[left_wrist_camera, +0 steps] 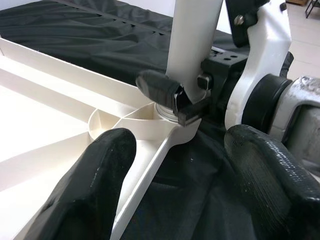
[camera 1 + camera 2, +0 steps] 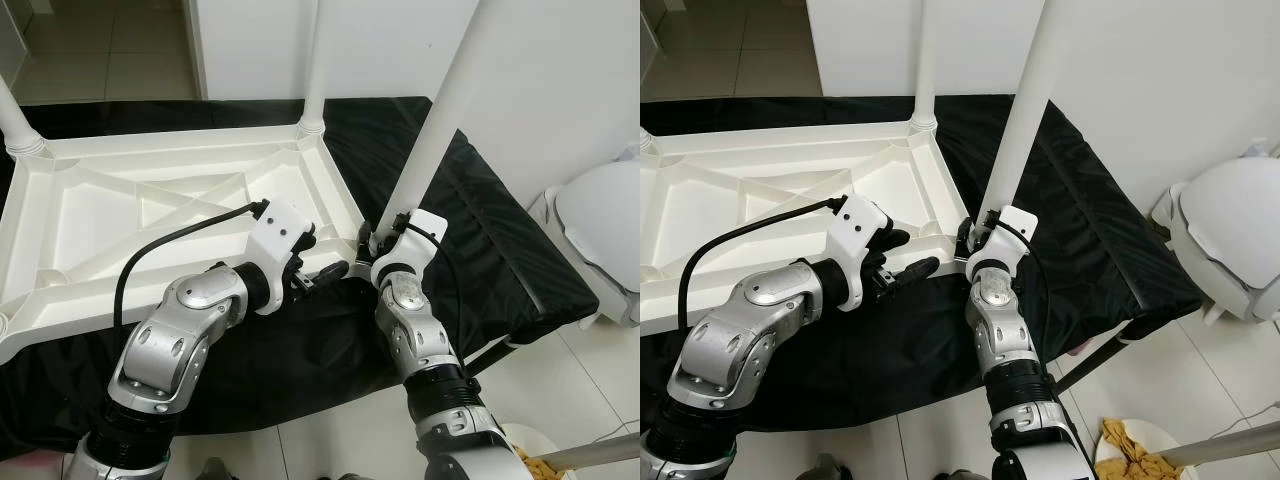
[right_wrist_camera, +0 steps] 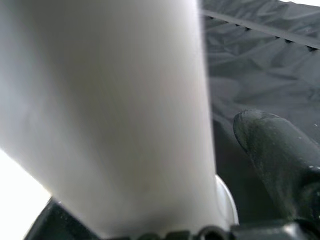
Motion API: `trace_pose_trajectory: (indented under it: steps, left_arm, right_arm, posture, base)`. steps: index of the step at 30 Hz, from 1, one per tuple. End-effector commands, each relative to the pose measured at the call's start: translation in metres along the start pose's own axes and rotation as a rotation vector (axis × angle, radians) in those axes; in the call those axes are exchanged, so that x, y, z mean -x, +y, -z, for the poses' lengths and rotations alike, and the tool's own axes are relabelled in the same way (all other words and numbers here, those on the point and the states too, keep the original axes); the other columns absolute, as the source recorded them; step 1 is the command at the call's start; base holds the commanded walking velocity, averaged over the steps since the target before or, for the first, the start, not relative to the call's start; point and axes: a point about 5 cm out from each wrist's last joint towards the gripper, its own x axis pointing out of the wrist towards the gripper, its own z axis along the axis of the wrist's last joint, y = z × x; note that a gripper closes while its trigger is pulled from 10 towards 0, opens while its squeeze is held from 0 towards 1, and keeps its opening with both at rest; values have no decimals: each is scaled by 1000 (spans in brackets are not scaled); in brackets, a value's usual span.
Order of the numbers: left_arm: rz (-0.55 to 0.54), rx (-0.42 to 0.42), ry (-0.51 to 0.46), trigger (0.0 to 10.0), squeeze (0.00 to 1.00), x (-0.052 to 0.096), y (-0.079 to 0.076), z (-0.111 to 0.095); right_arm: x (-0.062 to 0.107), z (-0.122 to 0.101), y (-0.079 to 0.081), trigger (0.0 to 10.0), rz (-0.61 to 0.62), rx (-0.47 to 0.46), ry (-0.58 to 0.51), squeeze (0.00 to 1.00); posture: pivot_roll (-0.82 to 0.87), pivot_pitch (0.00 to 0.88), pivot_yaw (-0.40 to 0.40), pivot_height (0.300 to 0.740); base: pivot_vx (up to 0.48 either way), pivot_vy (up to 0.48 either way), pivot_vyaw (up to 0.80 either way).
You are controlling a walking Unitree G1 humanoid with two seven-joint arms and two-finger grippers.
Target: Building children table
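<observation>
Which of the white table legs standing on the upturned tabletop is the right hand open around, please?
The near-right corner leg, at its base between the right hand's open fingers. The far-corner leg and far-left leg stand untouched.

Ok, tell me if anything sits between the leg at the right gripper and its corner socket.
Nothing visible: the right gripper stands open around the white leg with its foot already at the corner socket of the upturned tabletop.

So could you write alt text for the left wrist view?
The right gripper stands open around a white tubular plastic table leg at the corner socket of the upturned white plastic tabletop. The left gripper's black fingers frame it, spread apart, over black cloth.
</observation>
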Motion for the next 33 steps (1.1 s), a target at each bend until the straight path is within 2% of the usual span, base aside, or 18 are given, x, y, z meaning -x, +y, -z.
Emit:
trace_pose_trajectory:
  steps: [1,2,3,4,8,10,16,18,23,26,33]
  left_arm:
    - [-46,-2,8,10000,0,0,-2,1]
    - [-48,-1,8,10000,0,0,-2,1]
    - [-49,-1,8,10000,0,0,-2,1]
    - [-48,0,7,10000,0,0,-2,1]
    - [-43,1,9,10000,0,-1,-2,1]
    - [-10,2,18,10000,0,-3,-8,4]
    - [32,-2,32,10000,0,-8,-15,6]
    - [61,-3,39,10000,0,-12,-21,8]
    - [79,-3,33,10000,0,-15,-25,6]
    - [94,1,29,10000,0,-20,-30,5]
    - [105,8,26,10000,0,-23,-34,5]
  right_arm:
    - [1,0,-2,10000,-3,-24,-10,1000]
    - [0,-6,-6,10000,-50,-14,-46,133]
    - [0,-7,-7,10000,-67,-11,-55,133]
    - [-1,-8,-9,10000,-80,-14,-57,0]
    - [-3,-9,-13,10000,-104,-15,-55,0]
    - [-5,-13,-17,10000,-177,-17,-61,0]
    - [-7,-18,-23,10000,-266,-12,-69,0]
    - [-8,-24,-29,10000,-343,-4,-79,0]
    - [-9,-27,-33,10000,-401,-2,-81,0]
    - [-8,-28,-39,10000,-496,18,-68,0]
    - [-12,-31,-48,10000,-559,55,-64,0]
  posture:
    - [11,62,-92,740]
    - [11,62,-92,740]
    - [11,62,-92,740]
    - [10,65,-92,740]
    - [8,70,-92,740]
    - [3,79,-87,740]
    - [-2,89,-82,740]
    - [-7,94,-73,740]
    - [-12,97,-70,740]
    - [-13,98,-67,740]
    - [-15,102,-63,740]
  base:
    - [0,0,0]
    - [0,0,0]
    - [0,0,0]
    - [0,0,0]
    - [0,0,0]
    - [0,0,0]
    - [0,0,0]
    - [0,0,0]
    - [0,0,0]
    - [0,0,0]
    - [0,0,0]
